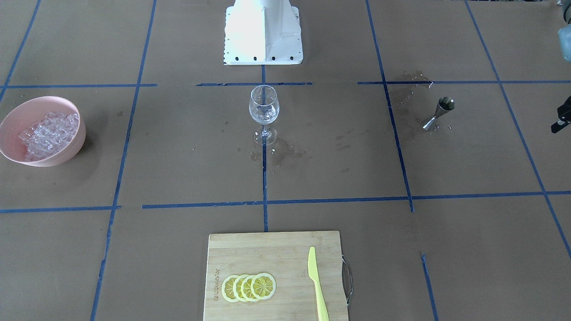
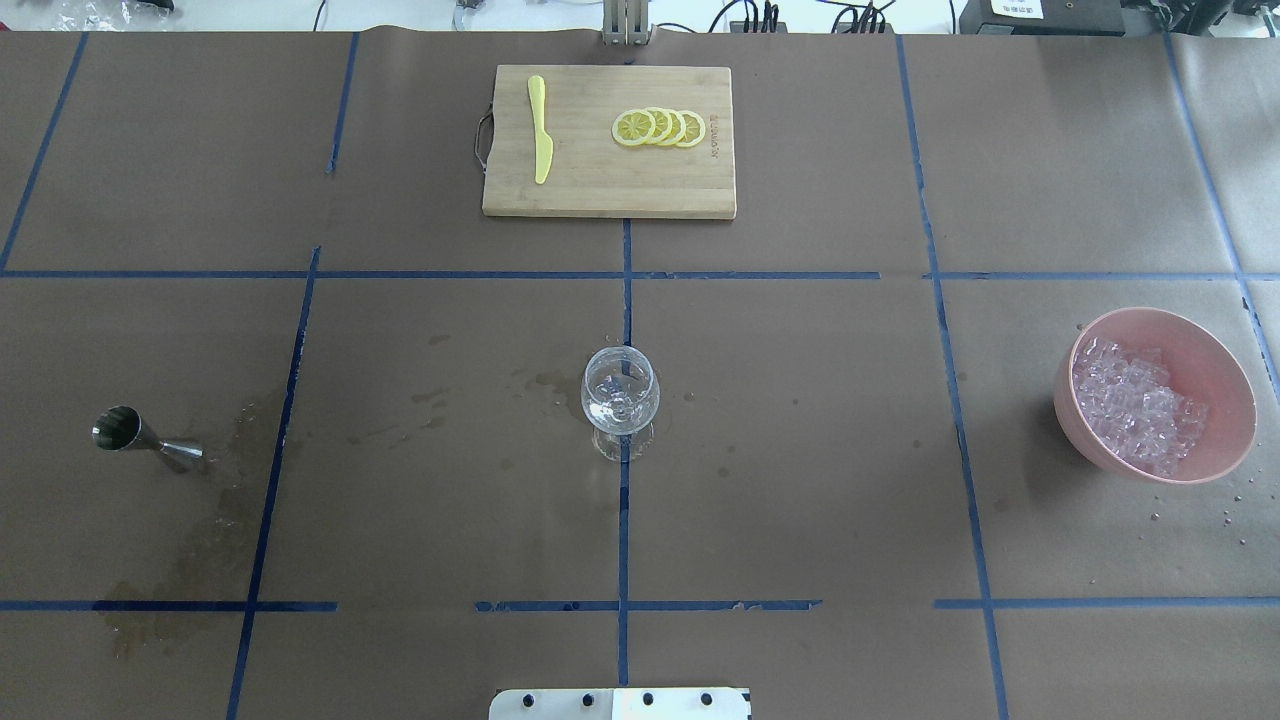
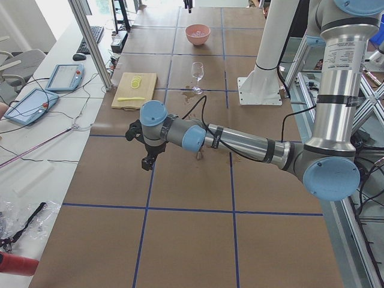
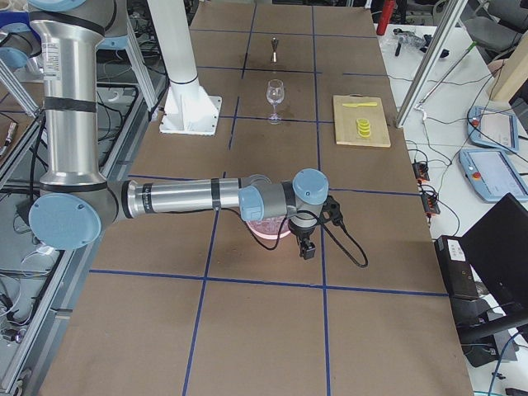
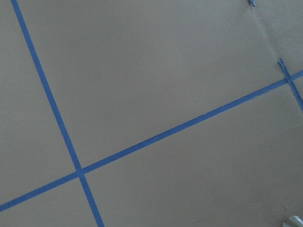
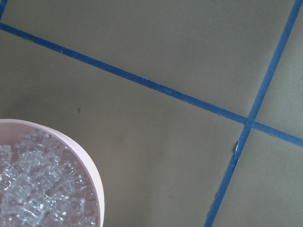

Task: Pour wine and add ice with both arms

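Silver-grey left arm (image 3: 240, 141) and right arm (image 4: 181, 198) are stretching out level
Left gripper (image 3: 146, 163) and right gripper (image 4: 307, 250) are pointing down; you cannot tell their opening, but both hold nothing

This is a robotics lab. The white base (image 1: 263, 35) is bolted onto a long table (image 2: 800, 450) papered in brown and gridded with blue tape (image 2: 623, 540). From beside that base the left arm (image 3: 240, 141) and the right arm (image 4: 181, 198) reach out over the table. Across the table from the base, aluminium frame posts (image 3: 90, 42) edge a white bench (image 3: 36, 180) holding teach pendants (image 3: 63, 77) and loose cables (image 3: 36, 144).
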